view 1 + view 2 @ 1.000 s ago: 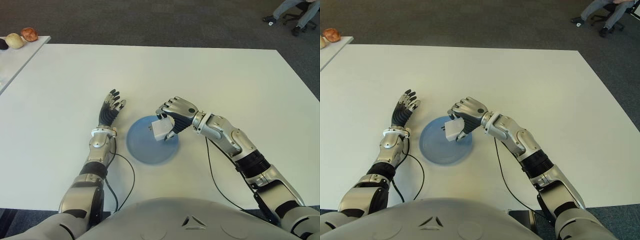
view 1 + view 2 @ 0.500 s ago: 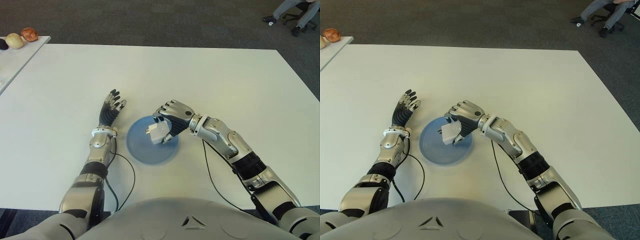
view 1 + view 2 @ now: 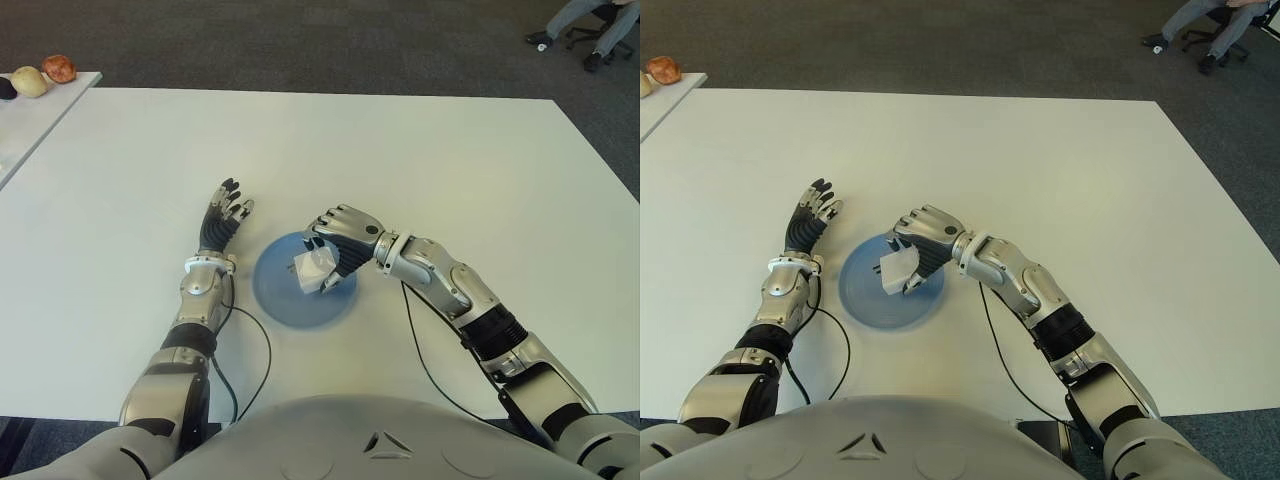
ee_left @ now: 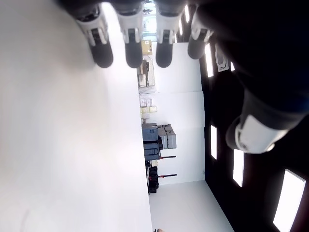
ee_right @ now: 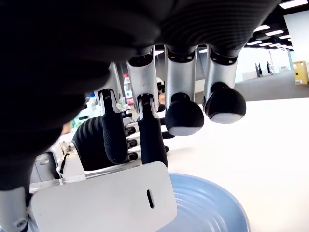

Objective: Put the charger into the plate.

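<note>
**Charger held over the plate**

Near the worktop's (image 3: 450,160) front edge sits the blue plate (image 3: 275,295). Above its right part, the right robot hand (image 3: 335,240) curls its fingers (image 5: 149,137) around the white charger (image 3: 313,270), gripping it just over the plate. Beside the plate on its left, the left robot hand (image 3: 222,218) shows with fingers spread, holding nothing.

A second table (image 3: 40,110) stands beside the white table's (image 3: 400,150) far left corner, carrying three small round items (image 3: 45,72). A seated person's legs (image 3: 585,15) show beyond the far right corner.
</note>
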